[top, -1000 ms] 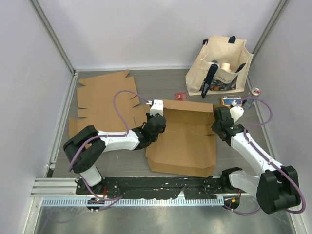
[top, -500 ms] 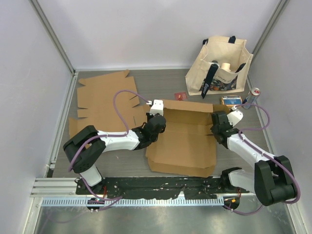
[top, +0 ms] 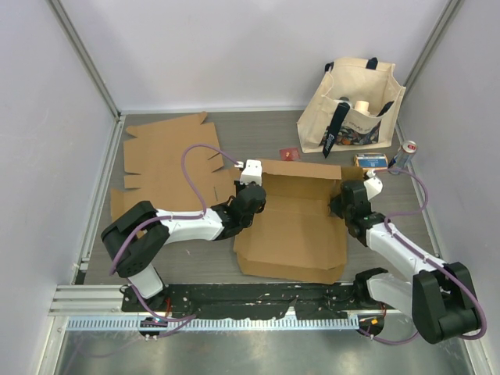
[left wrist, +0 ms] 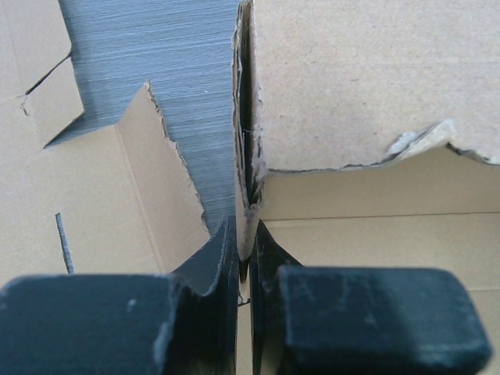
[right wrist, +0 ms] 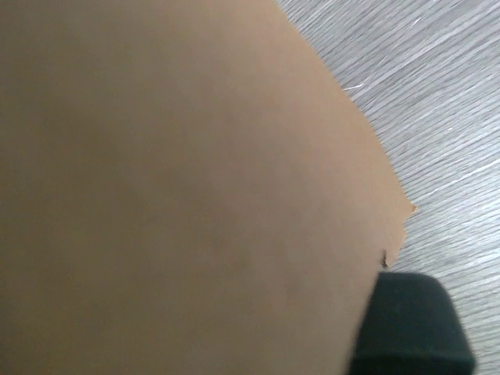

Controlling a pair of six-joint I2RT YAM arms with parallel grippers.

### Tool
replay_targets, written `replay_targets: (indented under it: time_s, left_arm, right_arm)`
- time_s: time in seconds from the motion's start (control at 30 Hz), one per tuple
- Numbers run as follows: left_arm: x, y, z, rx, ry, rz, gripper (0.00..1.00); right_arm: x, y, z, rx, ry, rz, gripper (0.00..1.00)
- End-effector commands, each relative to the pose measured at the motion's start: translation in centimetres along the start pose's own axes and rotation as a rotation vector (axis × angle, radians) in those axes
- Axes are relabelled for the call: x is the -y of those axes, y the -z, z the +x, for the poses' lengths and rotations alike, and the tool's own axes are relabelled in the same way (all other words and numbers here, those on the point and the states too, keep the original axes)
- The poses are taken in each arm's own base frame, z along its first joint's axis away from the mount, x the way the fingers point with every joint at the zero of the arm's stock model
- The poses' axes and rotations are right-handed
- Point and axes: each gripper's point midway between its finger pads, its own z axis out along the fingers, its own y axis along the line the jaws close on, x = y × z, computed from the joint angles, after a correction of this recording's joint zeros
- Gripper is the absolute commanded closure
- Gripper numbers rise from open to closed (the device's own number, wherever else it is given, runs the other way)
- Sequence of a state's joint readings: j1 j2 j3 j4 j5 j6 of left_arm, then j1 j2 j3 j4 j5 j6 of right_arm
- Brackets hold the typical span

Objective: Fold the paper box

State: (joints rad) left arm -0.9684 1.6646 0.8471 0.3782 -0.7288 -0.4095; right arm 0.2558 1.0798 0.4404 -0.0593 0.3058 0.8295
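The paper box [top: 293,226] is a brown cardboard blank lying in the middle of the table, its back and side walls partly raised. My left gripper [top: 251,197] is at the box's left wall. In the left wrist view it [left wrist: 242,228] is shut on that upright wall's edge [left wrist: 247,156]. My right gripper [top: 344,205] presses against the box's right wall. In the right wrist view a cardboard panel [right wrist: 180,187] fills most of the frame. It hides the jaws apart from one of the dark fingers [right wrist: 410,324] at the bottom right.
Flat cardboard sheets [top: 168,156] lie at the back left, close to the left arm. A cream tote bag [top: 351,109] stands at the back right, with a can [top: 407,152], a small carton [top: 370,161] and a red item [top: 290,154] near it.
My right gripper has moved left, into the box's right wall, and the arm has swung with it. The left gripper has kept its hold and place.
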Motion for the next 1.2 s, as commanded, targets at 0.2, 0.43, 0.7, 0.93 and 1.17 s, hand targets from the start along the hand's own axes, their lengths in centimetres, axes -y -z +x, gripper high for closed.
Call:
replay_targets:
  time_s: [0.2,0.43,0.7,0.93,1.17]
  left_arm:
    - [1.6,0.2,-1.3,0.002,0.065,0.057,1.0]
    - [3.0,-0.4,-1.3,-0.018,0.072,0.083,1.0]
    - [2.2,-0.5,-1.3,0.005,0.039,0.058,1.0]
    - [0.9,0.0,-1.3,0.02,0.02,0.022,1.0]
    - [1.0,0.0,-1.0,0.012,0.012,0.03,1.0]
  right_arm:
    - [-2.1,0.4,2.5,-0.047,-0.028,-0.111,0.99]
    - [0.6,-0.2,5.0,-0.079,-0.045,-0.036,0.96]
    - [0.6,2.6,1.6,-0.032,0.07,0.013,0.83]
    - [0.7,7.9,-2.4,0.01,0.182,0.025,0.57]
    - [0.8,11.6,-6.8,0.102,0.14,0.103,0.43]
